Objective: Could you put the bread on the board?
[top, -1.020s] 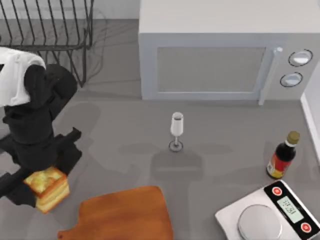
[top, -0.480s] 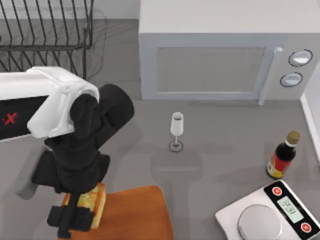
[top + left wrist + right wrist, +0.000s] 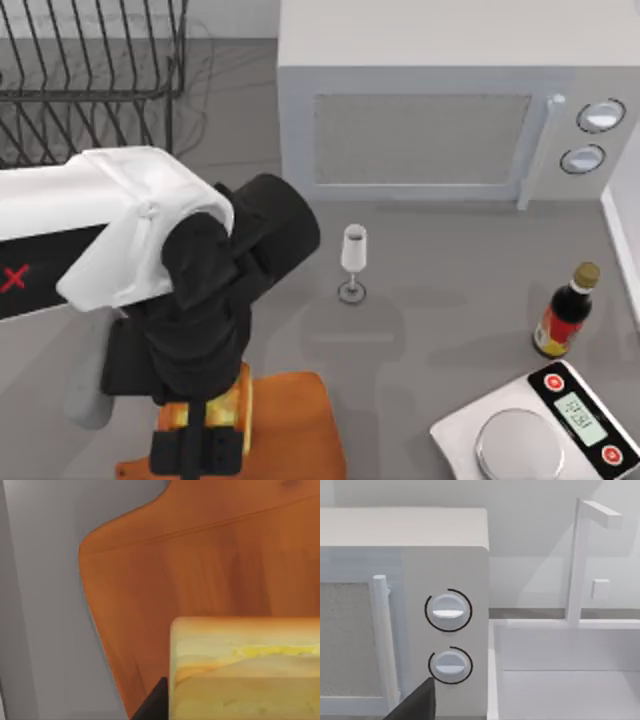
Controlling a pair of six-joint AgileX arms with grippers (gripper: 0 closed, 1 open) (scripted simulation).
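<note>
My left gripper (image 3: 205, 440) is shut on the bread (image 3: 232, 398), a golden-yellow chunk with an orange-brown crust. It holds the bread over the left part of the orange-brown wooden board (image 3: 295, 425) at the table's front edge. The arm's black wrist hides much of the bread and the board's left side. In the left wrist view the bread (image 3: 245, 672) fills the near corner with the board (image 3: 200, 570) spread behind it, and one dark fingertip (image 3: 156, 702) shows beside the bread. Whether the bread touches the board I cannot tell.
A wine glass (image 3: 353, 262) stands just right of the left arm. A sauce bottle (image 3: 566, 310) and a white scale (image 3: 540, 425) sit at the front right. The microwave (image 3: 440, 110) and a wire dish rack (image 3: 90, 70) line the back.
The left arm has swung right and forward, carrying the bread from left of the board to over the board's left part. The gripper has stayed shut on it.
</note>
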